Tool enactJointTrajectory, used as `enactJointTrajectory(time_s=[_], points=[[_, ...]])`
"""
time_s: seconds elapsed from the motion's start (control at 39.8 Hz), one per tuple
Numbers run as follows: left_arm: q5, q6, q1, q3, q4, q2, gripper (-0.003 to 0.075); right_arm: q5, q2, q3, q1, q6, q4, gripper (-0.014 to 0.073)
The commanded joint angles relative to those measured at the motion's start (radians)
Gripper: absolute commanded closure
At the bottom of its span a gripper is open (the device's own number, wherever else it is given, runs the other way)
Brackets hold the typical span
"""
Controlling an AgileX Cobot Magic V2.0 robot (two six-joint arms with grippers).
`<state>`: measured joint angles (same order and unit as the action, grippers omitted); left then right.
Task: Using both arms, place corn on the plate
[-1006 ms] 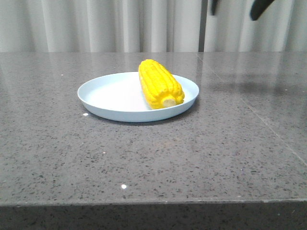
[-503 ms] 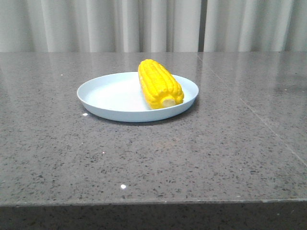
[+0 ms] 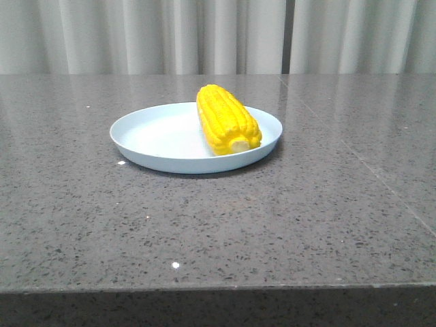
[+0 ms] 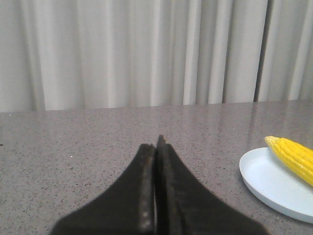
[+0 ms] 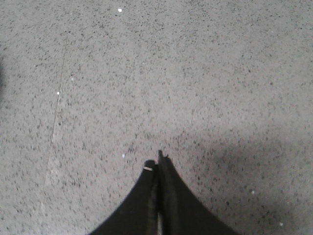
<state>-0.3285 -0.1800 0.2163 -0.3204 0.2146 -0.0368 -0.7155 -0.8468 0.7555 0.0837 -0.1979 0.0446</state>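
Plate [image 3: 157, 139] sat on table [image 3: 286, 225], a bit left of centre, toward the far half. Corn [image 3: 227, 119] lay in plate's right part, lengthwise front-to-back, stub end toward the near rim. Curtain [image 3: 204, 34] hung behind table's far edge. Table seam [image 3: 354, 153] ran to the right of plate.

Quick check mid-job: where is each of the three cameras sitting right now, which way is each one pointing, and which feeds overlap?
Front view: faces forward, level over the grey stone table toward the curtain; shows the corn lying on the plate; no robot part visible.
Left wrist view: well above the table, looking horizontally at the curtain; the shut left claw is in the foreground, plate and corn at the frame edge.
Right wrist view: looks steeply down at bare tabletop; only the shut right claw shows.
Shared: front and left wrist views both show corn and plate.
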Motion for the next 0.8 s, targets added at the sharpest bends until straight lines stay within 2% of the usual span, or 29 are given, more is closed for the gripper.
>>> enactJointTrajectory(time_s=[0.0, 0.18, 0.38, 0.78], points=[[0.075, -0.012, 0.003, -0.026, -0.003, -0.013, 0.0741, 0.183, 0.139, -0.12, 0.0, 0.012, 0.021, 0.0655], [0.075, -0.012, 0.003, -0.026, -0.003, -0.013, 0.0741, 0.319, 0.38, -0.32, 0.0, 0.012, 0.023, 0.0655], [0.075, -0.012, 0.003, -0.026, -0.003, -0.013, 0.0741, 0.402, 0.558, -0.408, 0.0, 0.012, 0.084, 0.0655], [0.075, -0.012, 0.003, -0.026, -0.003, -0.013, 0.0741, 0.408, 0.58, -0.412, 0.0, 0.012, 0.108, 0.0655]])
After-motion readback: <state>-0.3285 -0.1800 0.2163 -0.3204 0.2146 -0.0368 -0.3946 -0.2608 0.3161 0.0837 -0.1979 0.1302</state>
